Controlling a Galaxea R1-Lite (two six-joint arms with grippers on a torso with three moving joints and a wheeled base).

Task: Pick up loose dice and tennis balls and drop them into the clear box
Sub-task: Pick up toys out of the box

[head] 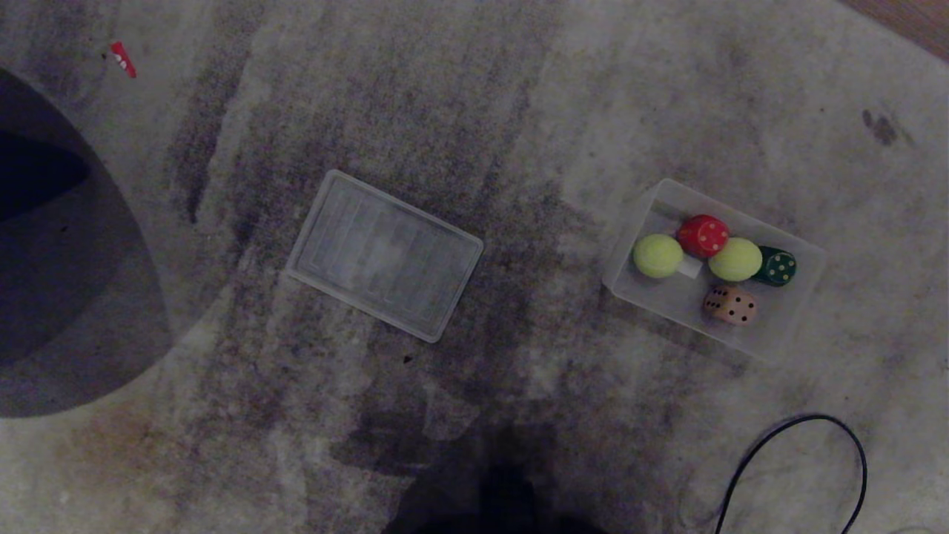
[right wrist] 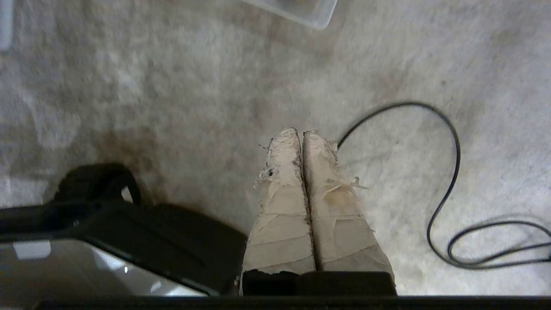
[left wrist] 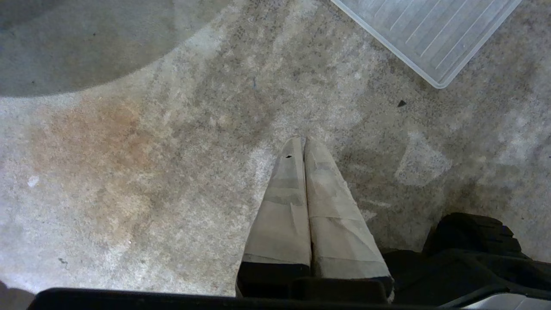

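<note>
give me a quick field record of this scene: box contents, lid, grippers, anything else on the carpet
clear box: on the carpet, holds five items
tennis balls: two, and
dice: red, dark green, peach
lid: flat on the carpet, apart from the box
left gripper: shut, empty, above carpet
right gripper: shut, empty, above carpet
black cable: looped near the box
loose items: one, small, red and white

Head view looks steeply down from high above the carpet (head: 519,111), taking in lid (head: 385,256), box (head: 804,256) and cable (head: 852,445). Left wrist view looks down, closer, sharing a lid (left wrist: 430,34) corner. Right wrist view looks down, closer, sharing the box (right wrist: 320,13) corner and cable (right wrist: 452,142).
</note>
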